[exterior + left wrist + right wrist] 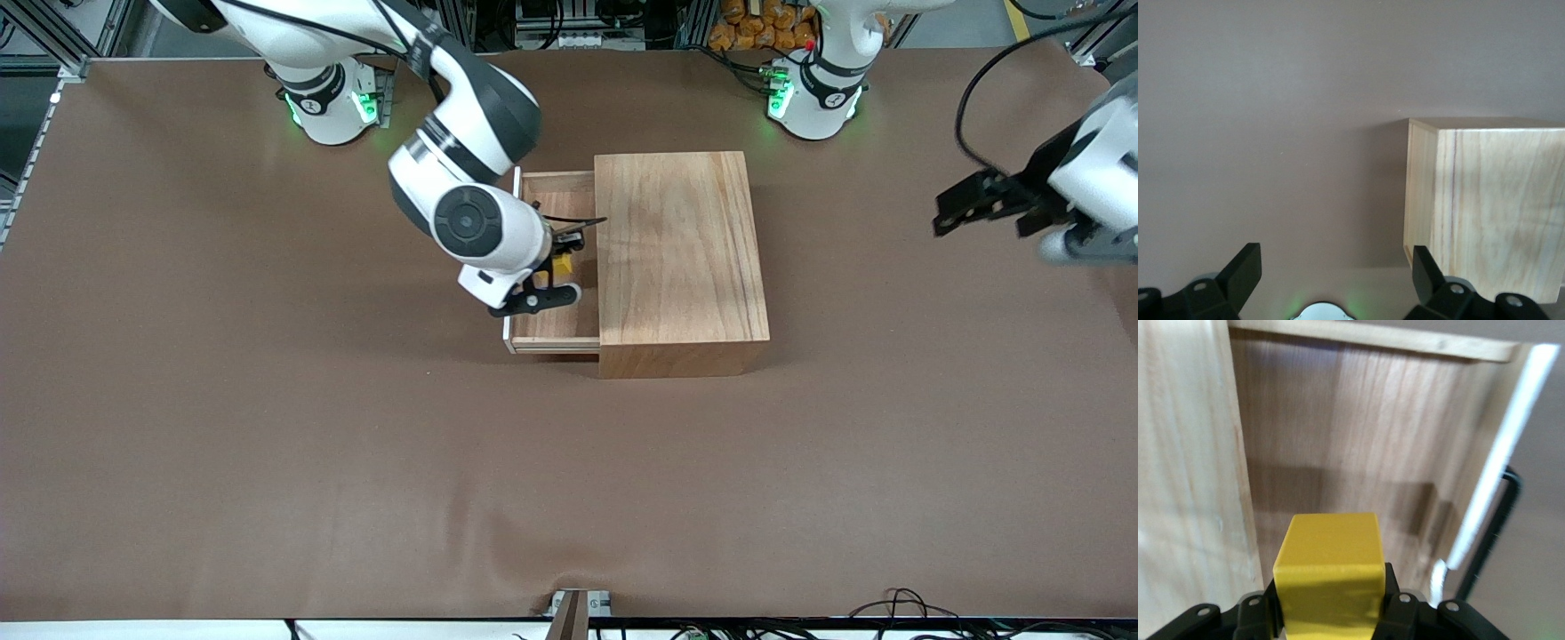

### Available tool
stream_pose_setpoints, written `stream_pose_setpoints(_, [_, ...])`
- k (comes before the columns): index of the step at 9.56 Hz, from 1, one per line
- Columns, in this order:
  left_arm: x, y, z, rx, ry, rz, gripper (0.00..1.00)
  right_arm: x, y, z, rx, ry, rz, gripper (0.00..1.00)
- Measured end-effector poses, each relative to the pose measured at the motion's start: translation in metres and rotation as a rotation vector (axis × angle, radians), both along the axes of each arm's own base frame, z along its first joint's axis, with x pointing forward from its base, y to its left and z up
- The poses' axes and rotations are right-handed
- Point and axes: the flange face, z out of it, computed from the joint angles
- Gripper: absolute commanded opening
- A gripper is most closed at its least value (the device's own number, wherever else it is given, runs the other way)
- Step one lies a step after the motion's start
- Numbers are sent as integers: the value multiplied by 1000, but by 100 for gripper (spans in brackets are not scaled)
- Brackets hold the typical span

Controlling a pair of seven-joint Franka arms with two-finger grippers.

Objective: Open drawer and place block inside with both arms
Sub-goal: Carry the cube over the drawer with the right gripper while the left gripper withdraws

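Over the open drawer [556, 329], right gripper [558, 267] pinching the block [1329, 573]; left gripper [1331, 277] spread wide, moving above the tabletop [267, 427].

We see two white arms [462, 133] with black joint bands, green-lit base rings at the frame's top, thin black cables, and black tools [556, 267] fastened by small silver screws.

Robotics lab, we judge: brown-covered worktop [267, 427], aluminium framing [44, 44], loose cables [898, 604], green-lit arm bases [329, 102].
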Motion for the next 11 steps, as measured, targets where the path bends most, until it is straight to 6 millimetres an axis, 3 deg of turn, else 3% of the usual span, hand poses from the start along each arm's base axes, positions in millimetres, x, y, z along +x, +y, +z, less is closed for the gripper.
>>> stream_pose_setpoints(2, [-17,21,9,5,12,18,100,-10,11,-29,-24,5,-12,0])
stream_pose_setpoints(5, [-29,50,-2,5,21,59,100,-17,8,-51,-74,12,1,0])
stream_pose_setpoints(6, [-28,55,-5,21,-2,61,100,-18,7,-57,-88,17,-4,24])
stream_pose_setpoints(7, [-27,58,-9,37,-20,52,100,-20,6,-63,-103,23,-15,86])
stream_pose_setpoints(8, [-30,58,-15,41,-19,51,100,-20,6,-66,-113,29,-31,100])
stream_pose_setpoints(11, [-29,63,-15,40,-46,35,100,-18,7,-63,-123,22,-68,100])
